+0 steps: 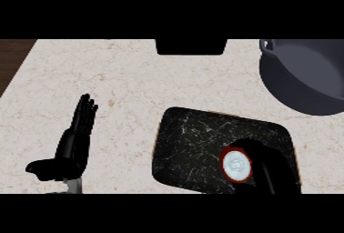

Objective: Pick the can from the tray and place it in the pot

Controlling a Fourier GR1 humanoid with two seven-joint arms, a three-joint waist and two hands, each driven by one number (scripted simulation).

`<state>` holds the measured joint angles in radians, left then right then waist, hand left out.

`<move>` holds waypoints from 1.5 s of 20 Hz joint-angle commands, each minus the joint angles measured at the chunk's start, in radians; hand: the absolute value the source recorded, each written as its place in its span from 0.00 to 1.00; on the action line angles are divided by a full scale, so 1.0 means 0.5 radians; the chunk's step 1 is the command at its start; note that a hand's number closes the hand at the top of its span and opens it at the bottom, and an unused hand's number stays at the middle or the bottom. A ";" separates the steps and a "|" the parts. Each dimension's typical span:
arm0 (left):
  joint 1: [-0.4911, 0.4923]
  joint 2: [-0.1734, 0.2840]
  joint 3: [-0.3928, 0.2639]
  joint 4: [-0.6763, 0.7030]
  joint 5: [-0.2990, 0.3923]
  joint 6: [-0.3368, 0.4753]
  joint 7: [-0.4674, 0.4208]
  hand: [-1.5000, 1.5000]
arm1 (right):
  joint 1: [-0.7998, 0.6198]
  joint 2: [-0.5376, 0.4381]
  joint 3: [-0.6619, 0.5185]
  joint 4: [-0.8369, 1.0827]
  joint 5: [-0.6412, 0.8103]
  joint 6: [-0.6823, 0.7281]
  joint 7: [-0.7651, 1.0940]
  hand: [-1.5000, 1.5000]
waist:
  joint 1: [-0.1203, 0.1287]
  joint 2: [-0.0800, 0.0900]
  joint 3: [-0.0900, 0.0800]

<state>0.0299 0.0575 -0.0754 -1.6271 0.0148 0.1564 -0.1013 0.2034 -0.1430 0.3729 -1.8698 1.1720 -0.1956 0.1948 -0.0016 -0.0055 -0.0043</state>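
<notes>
Can (236, 165) grasped by right hand (265, 159), fingers curled round it, over tray (194, 141) at 5 o'clock. Lift judged barely begun. Pot (306, 75) at 2 o'clock, well apart; transfer, placing left. Left hand (70, 145) resting at 8 o'clock, fingers straight.

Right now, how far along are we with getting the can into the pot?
Early stage. Done: the right hand has reached the can and its fingers curl round it. In hand: the can is gripped but sits over the dark tray, whether lifted I cannot tell. Left: carry it to the pot at the far right and let go inside. The left hand rests open at the left.
</notes>
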 commanded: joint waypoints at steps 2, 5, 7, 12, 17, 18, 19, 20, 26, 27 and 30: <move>-0.183 -0.044 0.064 0.286 -0.041 0.045 -0.110 0.50 | 0.241 -0.007 0.137 -0.299 0.181 -0.103 0.042 1.00 | -0.023 0.009 0.007; -0.186 0.007 0.041 0.120 0.006 -0.026 0.019 0.50 | -0.549 0.205 -0.209 0.341 0.150 0.216 0.318 1.00 | 0.057 0.031 0.007; -0.117 -0.043 -0.048 0.107 -0.019 -0.037 -0.026 0.50 | -0.759 0.228 -0.350 0.533 0.134 0.390 0.468 1.00 | 0.148 0.063 0.004; -0.256 -0.054 -0.070 0.113 -0.028 -0.043 0.037 0.50 | -1.307 0.262 -0.580 0.995 0.223 0.505 0.748 1.00 | 0.211 0.087 0.007; -0.180 -0.089 -0.106 0.124 -0.093 0.018 0.013 0.50 | -1.971 0.260 -0.724 1.428 0.337 0.324 0.867 1.00 | 0.164 0.054 0.009; -0.116 -0.031 -0.078 0.066 -0.037 -0.052 0.012 0.50 | -2.059 0.284 -0.690 1.511 0.414 0.265 0.943 1.00 | 0.185 0.049 0.008; -0.227 -0.045 -0.049 0.086 -0.042 -0.015 0.073 0.50 | -2.118 0.285 -0.680 1.644 0.408 0.159 0.939 1.00 | 0.150 0.049 0.009; -0.212 -0.020 -0.010 0.178 -0.029 -0.043 -0.027 0.50 | -2.284 0.249 -0.778 1.653 0.414 0.230 0.974 1.00 | 0.143 0.053 0.006; -0.137 -0.005 0.041 0.167 0.022 -0.073 -0.099 0.50 | -2.574 0.180 -0.857 2.209 0.645 -0.025 1.215 1.00 | 0.106 0.044 0.006; -0.113 -0.043 -0.042 0.152 -0.077 -0.007 -0.054 0.50 | -2.591 0.155 -0.891 2.213 0.631 -0.032 1.241 1.00 | 0.081 0.034 0.008; -0.148 -0.007 0.003 0.027 -0.023 -0.025 0.060 0.50 | -2.709 0.088 -0.972 2.379 0.649 -0.146 1.315 1.00 | 0.087 0.033 0.009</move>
<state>-0.0549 0.0473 -0.0704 -1.5723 0.0025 0.1456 -0.1008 -1.0737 -0.0569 -0.0647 -0.7904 1.4740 -0.2008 0.8046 0.0452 0.0125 -0.0007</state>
